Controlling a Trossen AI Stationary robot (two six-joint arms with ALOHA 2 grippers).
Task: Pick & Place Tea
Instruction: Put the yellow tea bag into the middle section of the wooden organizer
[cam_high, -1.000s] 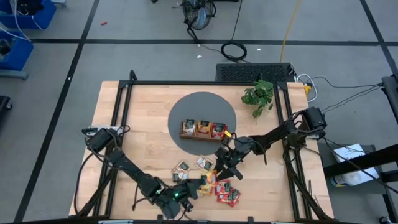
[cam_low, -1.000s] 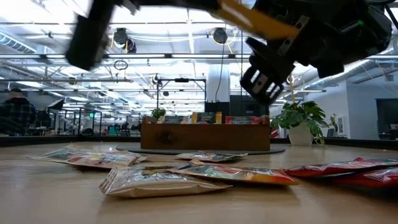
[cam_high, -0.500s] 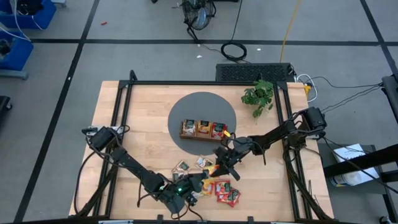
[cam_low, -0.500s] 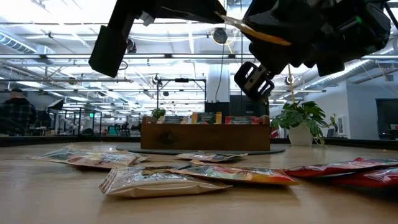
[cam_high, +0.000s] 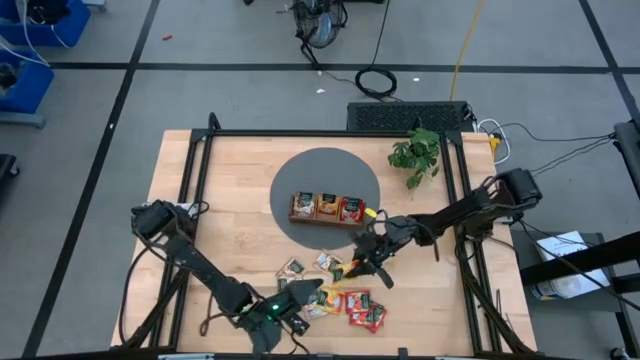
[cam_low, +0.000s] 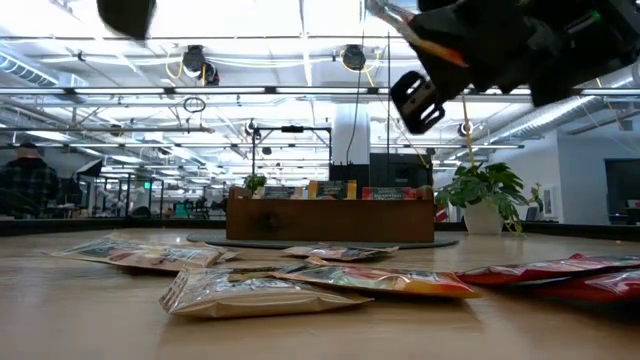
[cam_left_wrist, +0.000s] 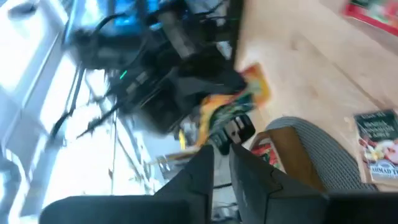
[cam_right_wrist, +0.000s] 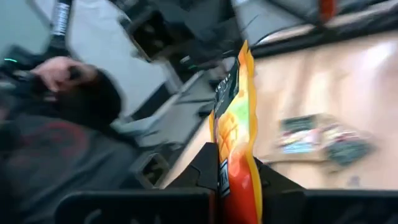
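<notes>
The wooden table (cam_high: 230, 190) carries a grey round mat (cam_high: 325, 170), a plant (cam_high: 415, 153) (leafy), and scattered tea sachets (cam_high: 345, 300).

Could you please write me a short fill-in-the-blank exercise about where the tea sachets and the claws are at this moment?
1. The right claw is shut on an ____ tea sachet.
2. The wooden tray stands on a round ____ mat.
3. The tray has ____ compartments.
4. The potted plant stands near the table's far ____ corner.

Missing words: orange-yellow; grey; three; right
</notes>
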